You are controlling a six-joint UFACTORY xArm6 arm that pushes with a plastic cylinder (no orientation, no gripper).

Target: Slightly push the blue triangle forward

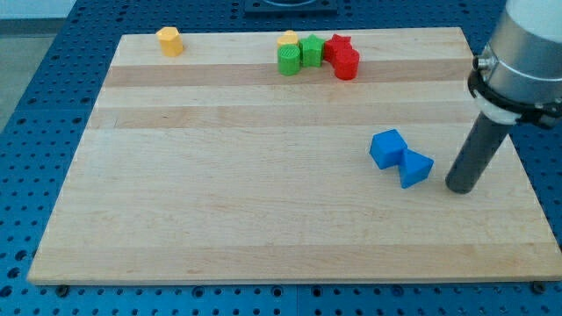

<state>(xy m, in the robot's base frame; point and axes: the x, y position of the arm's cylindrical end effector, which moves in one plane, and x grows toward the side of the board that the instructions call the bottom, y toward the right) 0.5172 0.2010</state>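
The blue triangle (415,168) lies on the counter (263,219), toward the view's lower right, touching the blue cube (387,148) on its upper left. The tip (460,188) rests just right of the triangle, apart from it. The arm carries no end effector, only this rod.

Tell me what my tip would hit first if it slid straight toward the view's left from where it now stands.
Most likely the blue triangle. My tip stands just to its right, a small gap apart, and the blue cube lies beyond it, up-left. The tip sits slightly lower in the view, so it might only clip the triangle's lower corner.
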